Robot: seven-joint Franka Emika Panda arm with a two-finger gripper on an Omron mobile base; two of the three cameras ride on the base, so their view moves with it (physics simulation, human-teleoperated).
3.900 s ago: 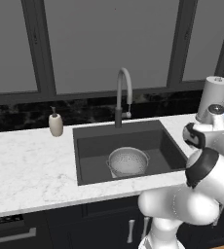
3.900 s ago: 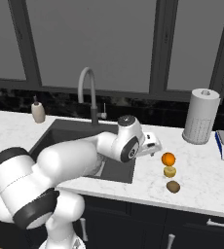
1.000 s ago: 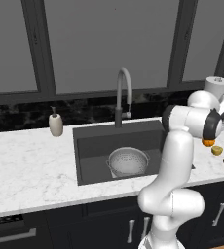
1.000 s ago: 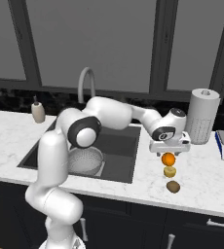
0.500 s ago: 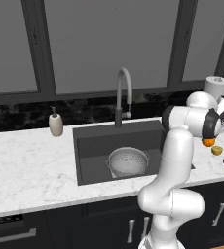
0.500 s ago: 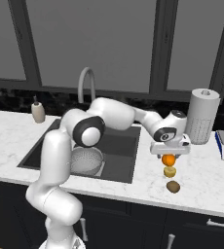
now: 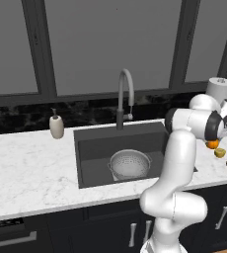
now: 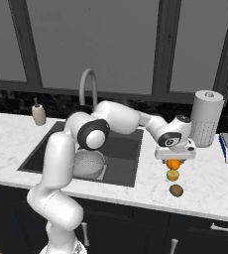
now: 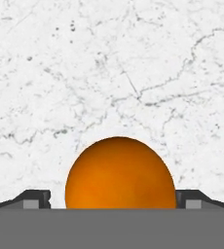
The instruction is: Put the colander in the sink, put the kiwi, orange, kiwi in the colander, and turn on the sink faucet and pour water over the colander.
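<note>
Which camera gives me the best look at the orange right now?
The hand view: the orange sits large between the open fingers on the marble. The right base view shows it small under the hand; the left base view shows it partly hidden behind the arm.

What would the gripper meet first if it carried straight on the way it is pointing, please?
The orange: it lies directly ahead between the open gripper's fingertips, with the marble counter beneath it.

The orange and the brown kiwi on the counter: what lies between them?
A small yellow-green fruit lies between the orange and the brown kiwi, as the right base view shows.
</note>
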